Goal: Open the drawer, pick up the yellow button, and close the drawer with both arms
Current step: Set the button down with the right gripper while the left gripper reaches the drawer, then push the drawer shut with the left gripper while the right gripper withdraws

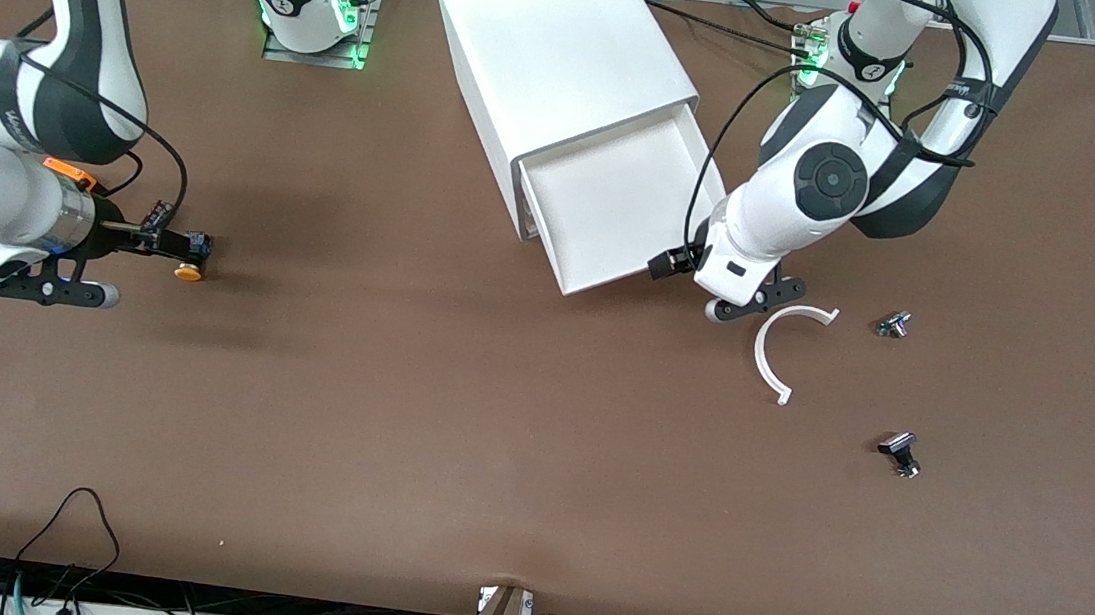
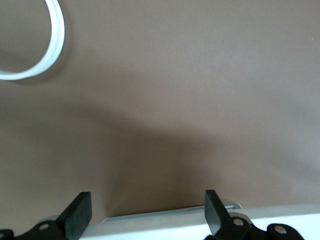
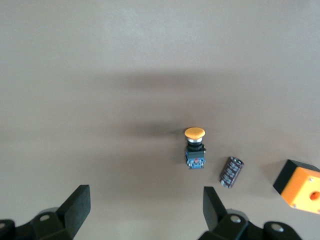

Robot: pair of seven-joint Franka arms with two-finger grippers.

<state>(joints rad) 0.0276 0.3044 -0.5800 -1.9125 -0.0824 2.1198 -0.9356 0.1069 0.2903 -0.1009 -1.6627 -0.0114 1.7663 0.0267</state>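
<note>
The cabinet [image 1: 553,37] stands mid-table with its top drawer [image 1: 608,203] pulled out; the tray's floor shows bare. My left gripper [image 1: 757,300] hangs open at the drawer's front corner on the left arm's side. In the left wrist view the drawer's front edge [image 2: 170,220] runs between the fingers of that gripper [image 2: 147,212], untouched. The button [image 1: 191,265], orange cap on a black body, rests on the table toward the right arm's end. My right gripper [image 1: 52,288] hovers open beside it. The right wrist view shows the button [image 3: 195,147] apart from the empty gripper [image 3: 146,210].
A white curved strip [image 1: 776,355] lies beside the drawer's front, toward the left arm's end, with two small metal parts [image 1: 893,324] [image 1: 900,452] further that way. Next to the button lie a dark cylinder [image 3: 231,172] and an orange cube with a hole [image 3: 300,192].
</note>
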